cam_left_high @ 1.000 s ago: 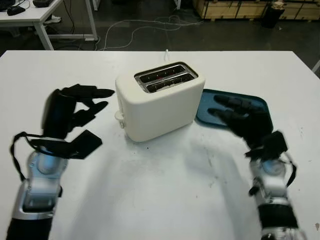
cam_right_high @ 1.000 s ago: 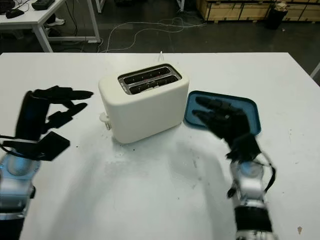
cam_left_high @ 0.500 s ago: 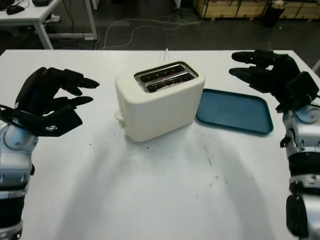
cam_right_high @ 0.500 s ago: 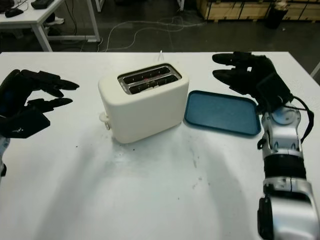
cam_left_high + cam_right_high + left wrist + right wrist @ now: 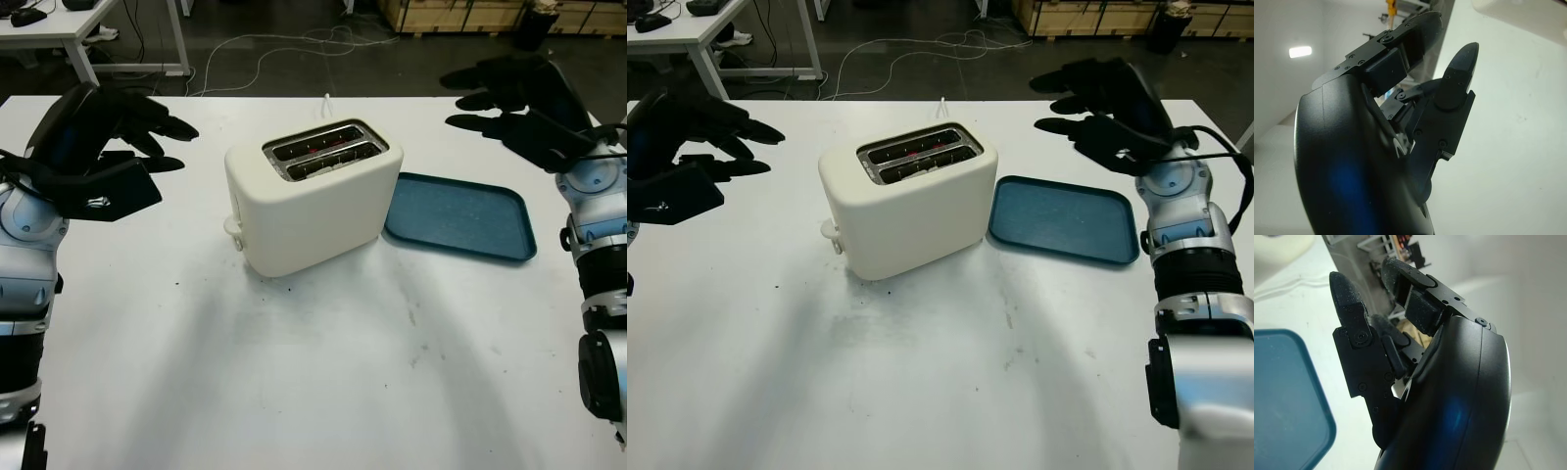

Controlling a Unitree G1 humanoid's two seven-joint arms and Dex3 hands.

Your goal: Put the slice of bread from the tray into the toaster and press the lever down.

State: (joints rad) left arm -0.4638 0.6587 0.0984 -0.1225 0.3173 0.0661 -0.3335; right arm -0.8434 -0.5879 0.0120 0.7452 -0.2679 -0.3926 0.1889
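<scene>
Left eye view puts the cream toaster point(image 5: 312, 196) at centre frame on the white table point(image 5: 313, 372), its two slots facing up; something dark sits inside them, possibly the bread, though that is hard to tell. Just right of it lies the blue tray point(image 5: 460, 215) (bare). The left robot hand point(image 5: 108, 147) hovers at upper left, the right robot hand point(image 5: 519, 103) at upper right, both open and holding nothing.
</scene>
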